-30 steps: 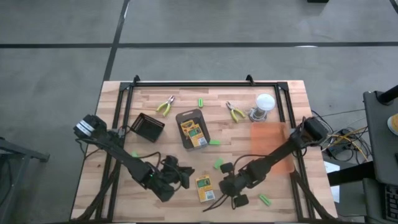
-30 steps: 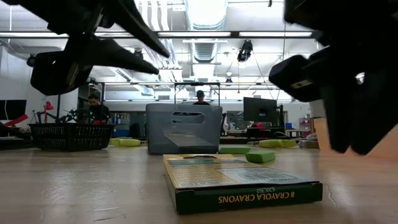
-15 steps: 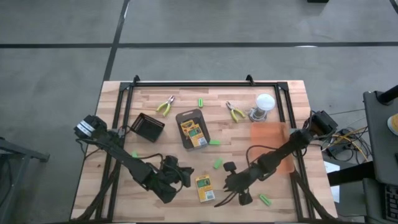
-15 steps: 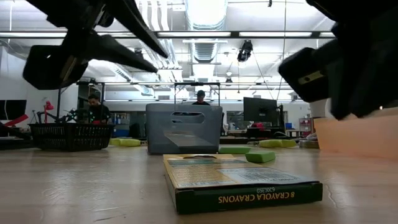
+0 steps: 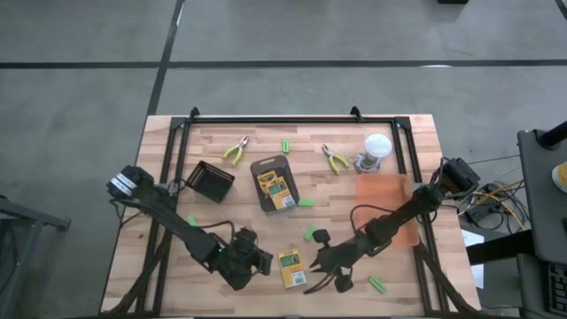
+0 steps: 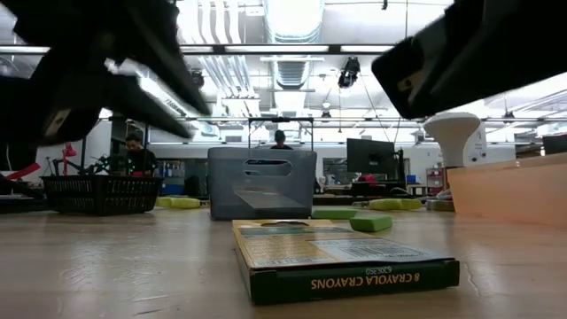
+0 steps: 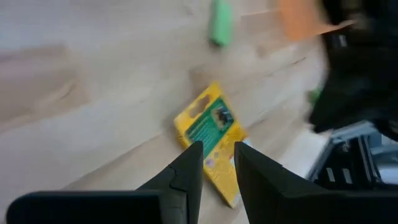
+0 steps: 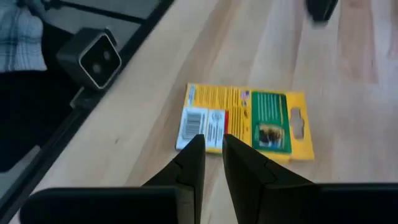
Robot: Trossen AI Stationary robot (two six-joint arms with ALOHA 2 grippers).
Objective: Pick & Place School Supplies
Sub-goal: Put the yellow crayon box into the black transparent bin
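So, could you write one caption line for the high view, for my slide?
Both grippers, left and right, flank a flat crayon box near the table's front edge.

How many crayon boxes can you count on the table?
3 seen: two crayon boxes in the grey tray mid-table, another near the front edge between both arms. More may be hidden.

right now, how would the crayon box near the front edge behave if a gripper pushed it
The crayon box lies flat on the bare wooden table, so it would probably slide, not tip. It looks like thin card, likely light and easy to dent.
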